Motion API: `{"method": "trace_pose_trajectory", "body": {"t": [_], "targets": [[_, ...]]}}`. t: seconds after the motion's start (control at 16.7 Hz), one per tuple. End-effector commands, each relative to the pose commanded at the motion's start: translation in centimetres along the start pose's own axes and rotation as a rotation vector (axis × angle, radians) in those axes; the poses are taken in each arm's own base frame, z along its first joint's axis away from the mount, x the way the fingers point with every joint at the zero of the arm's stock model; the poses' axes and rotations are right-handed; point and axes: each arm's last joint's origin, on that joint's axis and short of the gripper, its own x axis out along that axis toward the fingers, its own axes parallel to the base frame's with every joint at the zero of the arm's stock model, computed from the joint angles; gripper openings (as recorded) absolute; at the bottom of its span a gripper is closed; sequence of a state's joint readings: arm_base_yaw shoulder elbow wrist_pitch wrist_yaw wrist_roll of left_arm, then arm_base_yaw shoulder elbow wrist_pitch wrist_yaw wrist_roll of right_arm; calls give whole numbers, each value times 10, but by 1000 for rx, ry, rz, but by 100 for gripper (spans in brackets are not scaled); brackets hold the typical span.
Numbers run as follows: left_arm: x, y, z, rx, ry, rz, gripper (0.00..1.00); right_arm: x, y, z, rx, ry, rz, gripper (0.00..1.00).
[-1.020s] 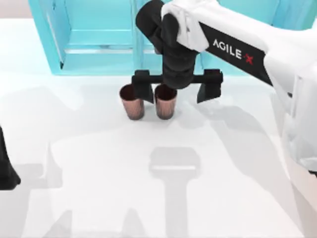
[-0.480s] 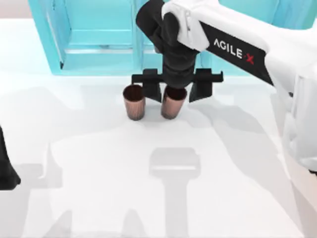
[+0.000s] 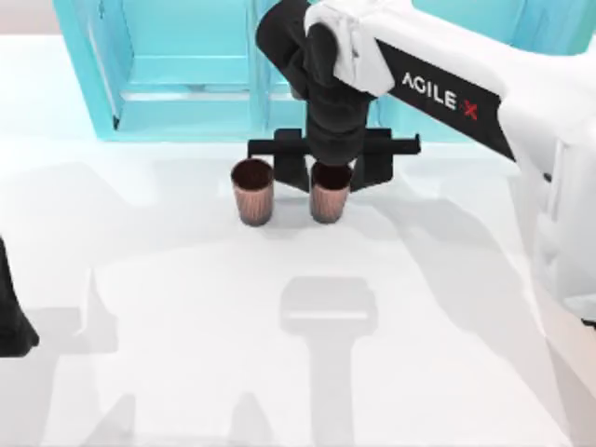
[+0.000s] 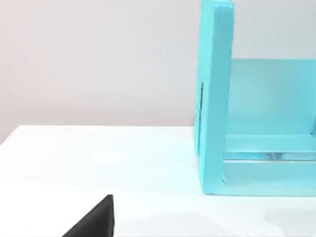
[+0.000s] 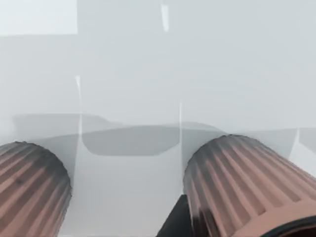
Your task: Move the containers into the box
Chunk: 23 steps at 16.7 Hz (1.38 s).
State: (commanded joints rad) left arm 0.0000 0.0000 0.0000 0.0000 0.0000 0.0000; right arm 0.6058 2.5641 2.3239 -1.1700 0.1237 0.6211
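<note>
Cups first: two copper-brown ribbed ones stand upright side by side on the white table [image 3: 186,326], just in front of the big turquoise shelf unit [image 3: 186,74], with a small gap between them. From the top view, the right gripper [image 3: 330,173] hangs straight over the right cup [image 3: 330,200], its black fingers [image 3: 291,169] pulled in on either side of the rim. It looks clamped on that cup, though from above the wrist hides the actual contact. The left cup [image 3: 251,191] stands free just beside it, its dark inside showing.

The right wrist view gives what the overhead can't: the ribbing close up, the near cup [image 5: 242,190] large and right against a dark finger [image 5: 175,219], the other cup [image 5: 32,190] off to the side and apart from it. The white table stretches away behind them, with soft grey shadows on it.

The left arm is parked at the table's left edge, where the top view catches just a black bit of it [image 3: 11,321]. Can't tell whether its fingers are apart or together. The left wrist view shows a dark corner of the gripper [image 4: 94,219], the white tabletop, and an end wall of the turquoise shelf [image 4: 215,98] side-on with one open compartment behind it, an angle the top camera doesn't give.
</note>
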Motion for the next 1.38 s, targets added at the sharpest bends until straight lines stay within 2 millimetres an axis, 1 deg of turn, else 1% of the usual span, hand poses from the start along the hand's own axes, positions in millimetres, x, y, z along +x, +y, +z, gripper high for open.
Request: {"method": "trace_pose_trajectory", "body": {"t": [0.48, 0.54, 0.66, 0.84, 0.96, 1.02, 1.08, 1.26, 1.38], "targets": [[0, 0, 0, 0, 0, 0, 100, -1, 1, -1, -4, 1, 1, 0], [0, 0, 0, 0, 0, 0, 100, -6, -4, 1, -7, 2, 1, 0], [0, 0, 0, 0, 0, 0, 100, -26, -23, 8, -9, 0, 3, 0], [0, 0, 0, 0, 0, 0, 100, -71, -65, 17, -2, -7, 5, 0], [0, 0, 0, 0, 0, 0, 100, -92, -89, 18, -3, -5, 3, 0], [0, 0, 0, 0, 0, 0, 100, -96, -96, 18, -2, -1, 2, 0], [0, 0, 0, 0, 0, 0, 100, -98, -98, 18, -2, 1, 1, 0], [0, 0, 0, 0, 0, 0, 100, -98, -96, 18, -4, -4, 2, 0], [0, 0, 0, 0, 0, 0, 100, -100, -101, 19, -5, -4, 2, 0]]}}
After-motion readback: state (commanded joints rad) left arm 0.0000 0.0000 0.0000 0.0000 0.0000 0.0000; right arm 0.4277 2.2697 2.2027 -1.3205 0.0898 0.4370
